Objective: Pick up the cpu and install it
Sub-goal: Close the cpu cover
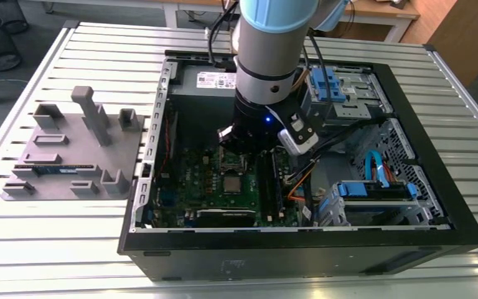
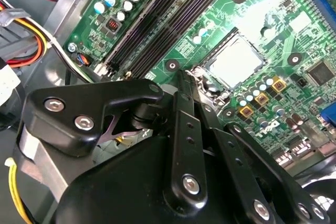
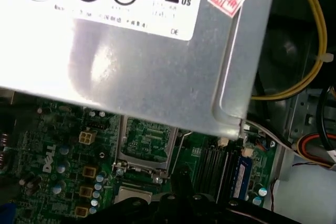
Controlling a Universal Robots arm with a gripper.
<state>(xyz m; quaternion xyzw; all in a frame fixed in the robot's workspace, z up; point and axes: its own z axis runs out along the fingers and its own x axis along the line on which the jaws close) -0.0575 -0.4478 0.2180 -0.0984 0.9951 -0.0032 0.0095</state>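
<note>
CPU (image 2: 236,59) lies flat in the motherboard (image 2: 273,3) socket, silvery top up, nothing touching it. Socket frame (image 3: 146,140) is tilted open on its far side. Gripper (image 2: 182,77) hangs close above the socket edge, closed. Its body hides one socket corner in the second wrist view. Memory stick (image 1: 56,168) sits on the grey fixture (image 1: 56,188), exterior view's left.
</note>
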